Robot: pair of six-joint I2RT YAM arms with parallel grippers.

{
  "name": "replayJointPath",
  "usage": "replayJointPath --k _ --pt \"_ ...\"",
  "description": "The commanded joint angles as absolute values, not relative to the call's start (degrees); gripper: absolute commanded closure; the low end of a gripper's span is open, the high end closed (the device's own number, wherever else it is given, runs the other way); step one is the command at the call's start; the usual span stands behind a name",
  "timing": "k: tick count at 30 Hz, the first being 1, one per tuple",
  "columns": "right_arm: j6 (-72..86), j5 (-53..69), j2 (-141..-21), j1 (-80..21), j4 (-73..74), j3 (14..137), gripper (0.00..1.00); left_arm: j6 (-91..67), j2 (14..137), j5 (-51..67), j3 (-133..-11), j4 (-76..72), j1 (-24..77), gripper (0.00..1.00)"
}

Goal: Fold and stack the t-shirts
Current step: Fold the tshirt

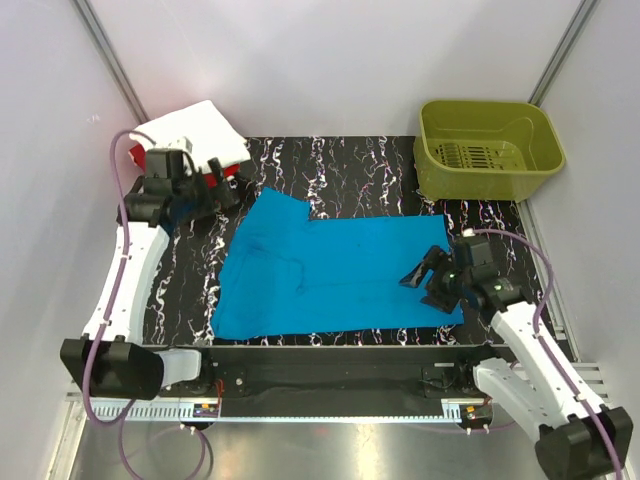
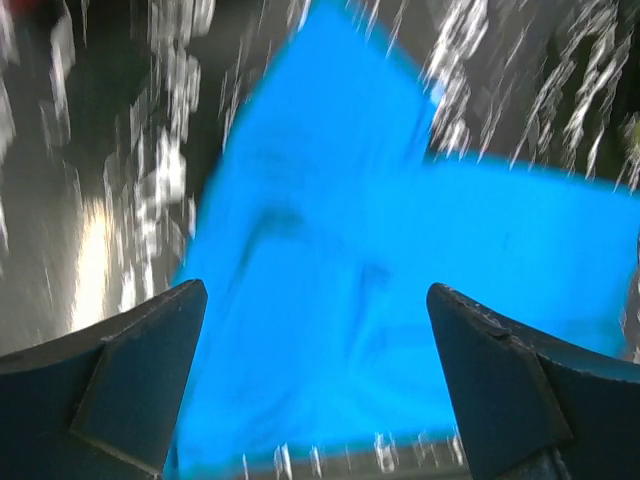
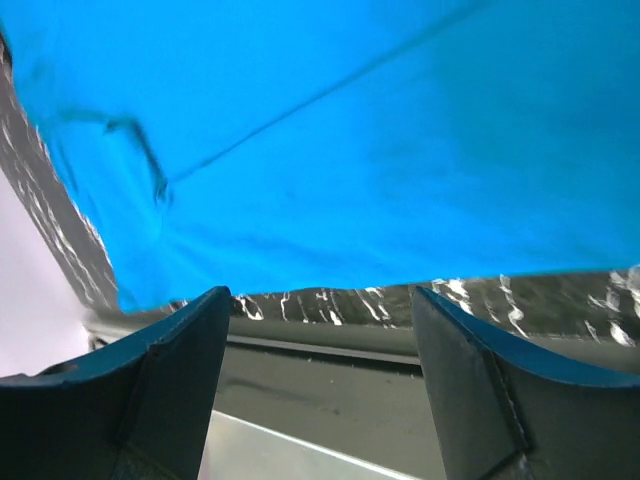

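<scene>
The turquoise-blue t-shirt (image 1: pixel 320 265) lies spread flat on the black marbled table, partly folded, one sleeve pointing to the back. It fills the left wrist view (image 2: pixel 360 260) and the top of the right wrist view (image 3: pixel 330 130). A folded white t-shirt (image 1: pixel 200 130) lies at the back left corner with a bit of the red t-shirt (image 1: pixel 228 172) showing under it. My left gripper (image 1: pixel 222 188) is open and empty above the table, left of the blue shirt's sleeve. My right gripper (image 1: pixel 425 272) is open and empty over the shirt's right end.
The olive-green plastic basket (image 1: pixel 487 150) stands at the back right corner. The table's front edge (image 1: pixel 330 345) runs just below the blue shirt's hem. White walls close in the sides and the back.
</scene>
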State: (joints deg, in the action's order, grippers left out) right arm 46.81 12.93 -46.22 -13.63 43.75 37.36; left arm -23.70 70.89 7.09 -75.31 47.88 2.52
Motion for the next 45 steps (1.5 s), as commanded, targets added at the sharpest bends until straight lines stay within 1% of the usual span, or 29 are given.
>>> replayJointPath --k 1,2,3,4,5,6,7,8,9,10,12,14,16,17,19,22,28,35,43,45 --pt "47.7 7.1 -45.7 -22.1 35.1 36.6 0.20 -16.9 70.1 0.8 -80.2 29.8 5.5 0.01" --pt "48.3 7.0 -46.7 -22.9 33.5 35.8 0.20 -17.1 70.0 1.2 -76.2 25.8 5.2 0.01" --pt "49.4 7.6 -47.5 -23.4 31.7 34.9 0.20 -21.7 70.2 0.2 -73.6 22.2 4.7 0.01" --pt "49.7 9.2 -48.5 -24.0 27.4 33.1 0.20 -22.8 72.0 0.3 -71.5 15.2 3.7 0.01" --pt "50.0 9.6 -50.6 -25.3 25.8 32.5 0.20 -21.7 74.1 9.6 -71.5 13.6 1.0 0.01" --pt "50.2 9.4 -51.7 -26.4 24.5 32.3 0.20 -20.8 77.1 10.8 -74.9 15.9 0.5 0.09" --pt "49.9 8.3 -53.2 -27.3 22.8 32.0 0.20 -19.4 85.1 11.2 -80.6 25.9 0.6 0.12" --pt "49.8 7.2 -53.7 -29.8 22.2 31.9 0.21 -18.0 89.2 12.4 -85.6 30.5 0.7 0.12" --pt "50.0 6.2 -54.0 -30.8 21.6 31.6 0.20 -15.6 92.7 14.2 -92.4 33.4 0.8 0.09" --pt "50.2 5.1 -54.3 -31.7 19.3 30.3 0.20 -14.9 97.7 15.4 -94.2 35.7 0.9 0.01" --pt "51.1 5.1 -54.9 -34.3 15.8 28.3 0.21 -14.6 101.3 14.7 -97.7 36.3 1.3 0.01" --pt "51.6 4.7 -56.2 -36.1 10.2 25.3 0.21 -14.2 106.0 16.2 -100.2 36.5 1.8 0.04" --pt "51.1 4.5 -57.0 -36.8 9.0 25.7 0.21 -12.7 109.1 15.7 -103.9 37.6 2.8 0.06" --pt "50.7 4.5 -57.5 -37.1 8.4 25.7 0.21 -12.2 112.3 14.8 -105.3 38.4 3.7 0.09" --pt "50.6 4.7 -57.7 -37.3 7.0 25.1 0.21 -11.8 116.4 14.8 -107.2 38.3 4.4 0.10" --pt "50.5 4.9 -58.2 -37.3 6.6 25.0 0.21 -12.0 120.2 13.8 -107.8 36.2 5.4 0.10" --pt "50.2 5.6 -60.7 -37.3 5.7 25.6 0.21 -13.7 128.4 14.3 -113.2 35.9 5.8 0.10" --pt "50.3 6.2 -62.0 -37.2 4.9 25.6 0.20 -14.2 135.1 9.7 -117.3 36.9 7.6 0.10" --pt "50.1 6.6 -64.1 -37.2 4.9 26.5 0.20 -15.6 141.3 8.4 -121.6 38.8 8.7 0.11" --pt "50.1 6.5 -64.2 -37.2 4.9 26.5 0.20 -15.5 141.9 8.3 -122.8 39.3 9.2 0.16"
